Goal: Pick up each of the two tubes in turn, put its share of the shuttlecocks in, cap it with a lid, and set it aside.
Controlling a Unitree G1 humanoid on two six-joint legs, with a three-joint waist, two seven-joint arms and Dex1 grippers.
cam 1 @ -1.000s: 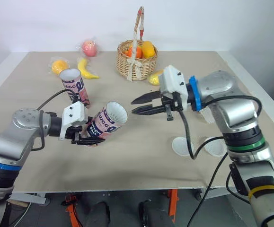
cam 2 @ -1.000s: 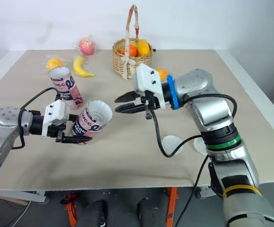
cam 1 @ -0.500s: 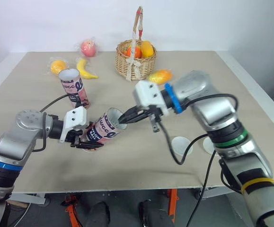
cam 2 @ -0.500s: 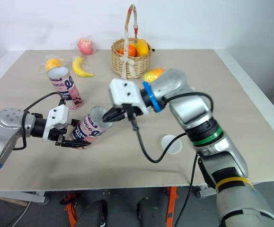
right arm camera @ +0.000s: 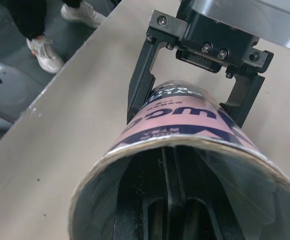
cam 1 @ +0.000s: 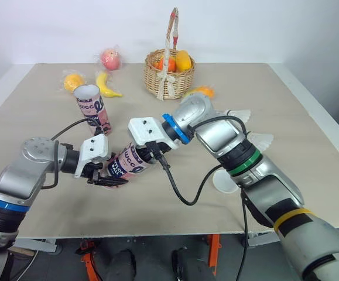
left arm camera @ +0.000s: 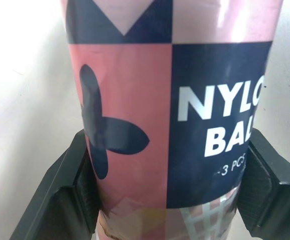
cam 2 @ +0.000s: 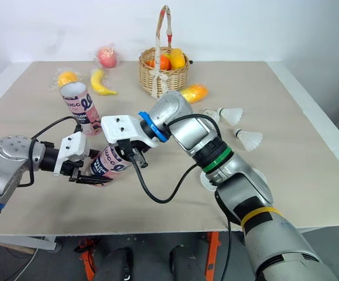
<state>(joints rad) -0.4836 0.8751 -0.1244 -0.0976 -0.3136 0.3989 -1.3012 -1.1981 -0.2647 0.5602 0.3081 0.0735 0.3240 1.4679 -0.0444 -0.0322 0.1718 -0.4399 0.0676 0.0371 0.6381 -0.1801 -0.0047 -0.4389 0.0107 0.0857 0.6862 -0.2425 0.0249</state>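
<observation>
The left gripper (cam 1: 106, 173) pinches the tilted tube (cam 1: 128, 164) near its base, over the front-left part of the table (cam 1: 175, 205). The right gripper (right arm camera: 167, 197), pressed together, reaches into the tube's mouth. I think it should stay along the tube's axis, with the tube held firm. Deeper inside is dark, and the right arm half covers a lid (cam 1: 223, 184).

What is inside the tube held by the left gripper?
The right gripper reaches into the open mouth of the tube, jaws together. Anything deeper is hidden behind them.
</observation>
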